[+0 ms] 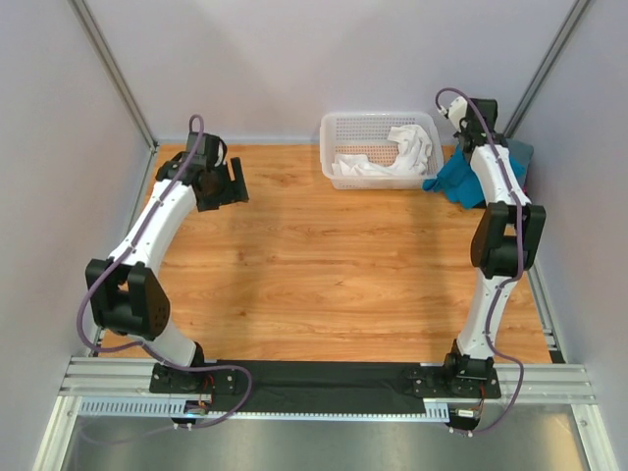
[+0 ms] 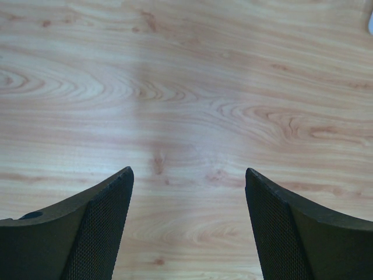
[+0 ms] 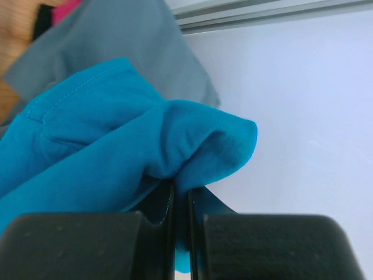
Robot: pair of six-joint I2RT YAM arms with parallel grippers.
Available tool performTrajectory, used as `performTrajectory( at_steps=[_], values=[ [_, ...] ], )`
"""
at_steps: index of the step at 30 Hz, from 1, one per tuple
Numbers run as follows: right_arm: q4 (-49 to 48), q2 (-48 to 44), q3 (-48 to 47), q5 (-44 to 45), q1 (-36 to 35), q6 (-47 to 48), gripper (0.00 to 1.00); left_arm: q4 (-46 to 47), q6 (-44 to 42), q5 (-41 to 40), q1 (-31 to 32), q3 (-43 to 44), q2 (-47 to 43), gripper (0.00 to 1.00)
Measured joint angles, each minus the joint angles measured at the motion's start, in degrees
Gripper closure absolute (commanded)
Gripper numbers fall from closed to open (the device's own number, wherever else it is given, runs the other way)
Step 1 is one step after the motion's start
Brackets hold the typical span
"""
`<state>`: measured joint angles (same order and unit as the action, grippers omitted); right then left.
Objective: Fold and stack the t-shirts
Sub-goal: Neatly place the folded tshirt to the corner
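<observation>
**While right gripper (image 3: 180, 195) pinches teal shirt (image 3: 116, 134), left gripper (image 2: 187, 172) hovers**

Bunched at the table's (image 1: 334, 265) far right corner, just beside the basket (image 1: 334, 123), the shirt is clamped by one fold. Soft, light and limp, it will likely sag; a hold on both shoulders should spread it better. Left jaws stand wide, empty.
</observation>
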<state>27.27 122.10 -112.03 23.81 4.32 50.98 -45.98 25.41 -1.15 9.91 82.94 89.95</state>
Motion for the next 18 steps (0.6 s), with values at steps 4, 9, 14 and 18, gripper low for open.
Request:
performTrajectory(
  at_steps=[4,9,14,18],
  values=[
    [-0.7,0.7,-2.1,0.3,1.1,2.4,1.00,-1.9,0.0,-0.5,0.0,6.5,5.7,0.16],
    [-1.5,2.5,-5.3,1.0,1.0,3.5,0.99,-4.9,0.5,-1.1,0.0,14.9,12.6,0.16],
    [-4.9,5.8,-10.2,1.7,1.2,3.6,1.00,-9.6,1.4,-0.9,0.0,24.7,19.1,0.16],
    [-10.9,9.7,-13.3,3.8,1.7,5.3,1.00,-12.4,2.5,-1.1,0.0,30.5,21.7,0.16]
  ],
)
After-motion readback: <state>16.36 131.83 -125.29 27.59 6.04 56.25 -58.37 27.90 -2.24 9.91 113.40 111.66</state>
